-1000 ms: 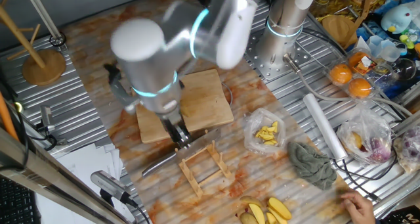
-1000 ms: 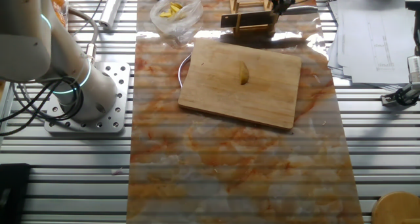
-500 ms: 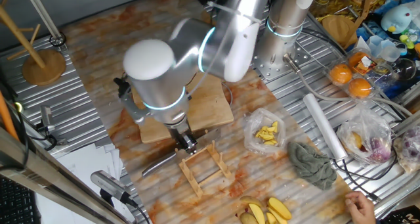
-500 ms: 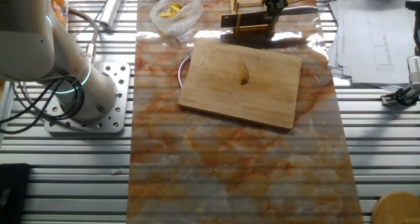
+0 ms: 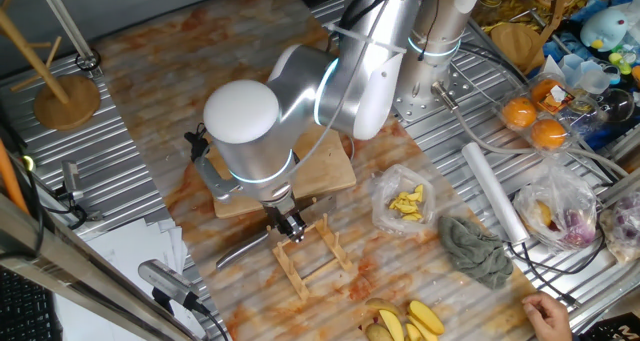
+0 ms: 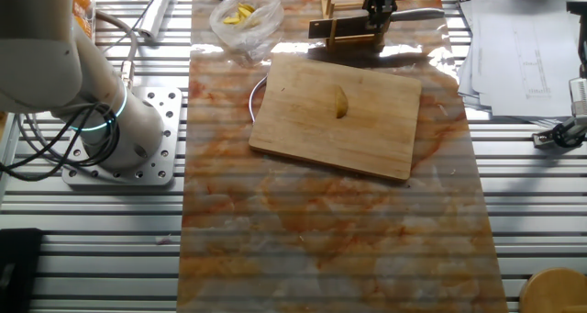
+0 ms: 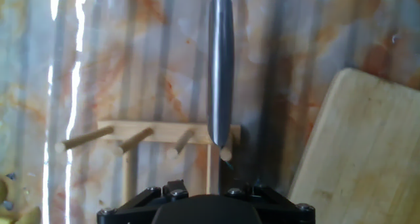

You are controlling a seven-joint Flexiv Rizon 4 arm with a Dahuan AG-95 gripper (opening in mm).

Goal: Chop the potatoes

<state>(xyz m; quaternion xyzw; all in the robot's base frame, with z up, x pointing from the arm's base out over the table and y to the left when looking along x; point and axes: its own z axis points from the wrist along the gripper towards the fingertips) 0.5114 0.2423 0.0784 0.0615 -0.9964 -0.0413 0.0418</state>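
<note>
hovering over the knife point(image 7: 220, 73) handle on the rack point(image 5: 312, 253), claw point(image 5: 290, 226) grip unreadable; a skewed grab could topple it, potato point(image 6: 340, 102) cut at six o'clock.

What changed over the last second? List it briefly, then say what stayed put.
The arm swung in and settled, bringing the gripper down at the knife resting on the wooden rack; whether it grips yet is unclear. The potato on the cutting board, the bagged yellow pieces and the rack stayed put.

gripper point(image 5: 290, 224) fingertips hidden below the hand view's edge, knife point(image 7: 219, 73) handle in plain sight at the wooden rack point(image 7: 154, 140)
</note>
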